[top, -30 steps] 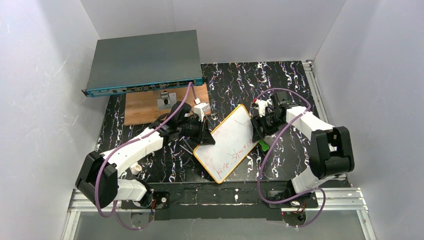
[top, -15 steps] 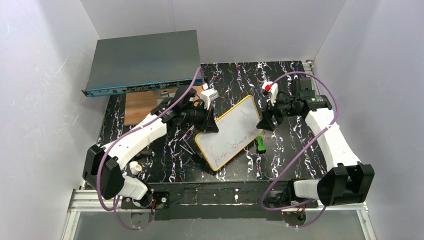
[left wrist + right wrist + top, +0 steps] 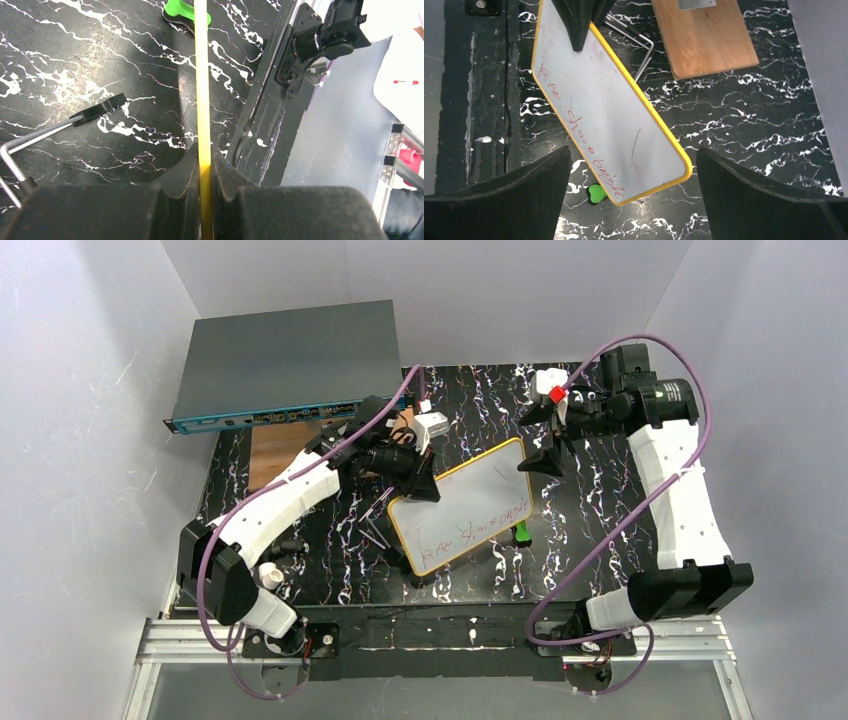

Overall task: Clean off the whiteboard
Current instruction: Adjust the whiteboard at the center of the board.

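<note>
Two grippers: left gripper (image 3: 421, 486) clamps whiteboard (image 3: 466, 510) at its 10 o'clock rim, mid bench (image 3: 480, 390); right gripper (image 3: 541, 441) backed off to 1 o'clock, jaws apart (green eraser (image 3: 521, 533) lies at 4 o'clock), so no wiping yet.

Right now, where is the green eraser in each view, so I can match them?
Top external: green eraser right of centre, below the whiteboard's near right corner.
Left wrist: eraser, top edge, just left of the board's yellow rim seen edge-on.
Right wrist: eraser, bottom edge, left of centre, beside the board's lower corner.
Shared landmark: the whiteboard's yellow rim, pinched in the left hand.
</note>
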Available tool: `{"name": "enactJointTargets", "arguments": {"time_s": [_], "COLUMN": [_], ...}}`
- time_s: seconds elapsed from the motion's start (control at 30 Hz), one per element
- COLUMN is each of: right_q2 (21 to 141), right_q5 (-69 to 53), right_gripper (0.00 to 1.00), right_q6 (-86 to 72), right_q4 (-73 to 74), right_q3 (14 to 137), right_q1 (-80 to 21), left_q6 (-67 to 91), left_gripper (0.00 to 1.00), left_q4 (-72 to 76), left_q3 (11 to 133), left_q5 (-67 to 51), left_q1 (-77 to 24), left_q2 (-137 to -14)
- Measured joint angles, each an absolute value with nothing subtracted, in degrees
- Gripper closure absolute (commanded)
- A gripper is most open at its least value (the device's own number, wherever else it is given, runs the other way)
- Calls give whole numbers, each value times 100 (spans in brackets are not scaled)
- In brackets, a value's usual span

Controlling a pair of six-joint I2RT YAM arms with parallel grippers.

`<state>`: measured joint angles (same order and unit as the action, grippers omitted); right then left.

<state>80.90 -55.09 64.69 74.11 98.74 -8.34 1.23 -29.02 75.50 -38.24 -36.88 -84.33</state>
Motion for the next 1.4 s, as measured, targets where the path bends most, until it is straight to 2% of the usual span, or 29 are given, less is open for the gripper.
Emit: {"name": "enactJointTargets", "arguments": {"time_s": [0.3, 0.43, 0.63, 0.7, 0.73, 0.77, 0.87, 0.9, 0.93, 1.0, 1.1, 1.17, 1.23, 1.27, 1.33, 1.4], "right_q2": [9271, 9699, 9900, 9922, 9933, 9944, 9977, 9977, 9977, 9974, 9963, 9942, 9933, 9933, 9933, 9933], "right_q5": [-5157, -4967, -4788, -4766, -4746, -4727, -4720, -4711, -4711, -4746, -4746, -4762, -4772, -4777, -4772, -4781], "right_gripper": [10, 24, 55, 71, 88, 99, 99, 91, 79, 65, 60, 61, 65, 72, 99, 99], "right_q6": [6989, 6973, 6967, 6936, 6945, 6963, 7035, 7065, 7078, 7063, 7037, 7048, 7052, 7052, 7065, 7070], "right_q4": [8447, 8567, 8739, 8748, 8742, 8729, 8860, 8888, 8903, 8919, 8847, 8825, 8816, 8807, 8796, 8836], "right_q3": [10704, 10908, 10947, 10947, 10947, 10947, 10923, 10923, 10919, 10892, 10790, 10669, 10584, 10554, 10538, 10541], "right_q1": [-1671, -1885, -2185, -2233, -2237, -2237, -2233, -2244, -2248, -2248, -2252, -2250, -2250, -2250, -2250, -2250], "left_q6": [-523, -696, -895, -941, -963, -989, -1212, -1271, -1310, -1326, -1186, -1131, -1085, -1059, -1024, -1105], "left_gripper": [100, 100, 100, 100, 100, 100, 100, 100, 100, 100, 100, 100, 100, 100, 100, 100], "left_q4": [-3481, -3638, -3820, -3848, -3872, -3905, -4001, -4042, -4069, -4123, -4128, -4108, -4099, -4110, -4123, -4139], "left_q3": [8272, 8466, 8781, 8816, 8844, 8877, 8965, 8976, 8989, 9019, 9133, 9190, 9198, 9198, 9198, 9196], "left_q5": [-3946, -3948, -3942, -3953, -3970, -3994, -3992, -4023, -4029, -4016, -4010, -4003, -4032, -4045, -4091, -4139], "left_q1": [-3717, -3752, -3804, -3811, -3820, -3833, -3874, -3874, -3874, -3876, -3874, -3868, -3859, -3857, -3857, -3865], "left_q2": [-8689, -8729, -8962, -9030, -9063, -9091, -9146, -9161, -9161, -9161, -9196, -9218, -9231, -9233, -9236, -9236]}}
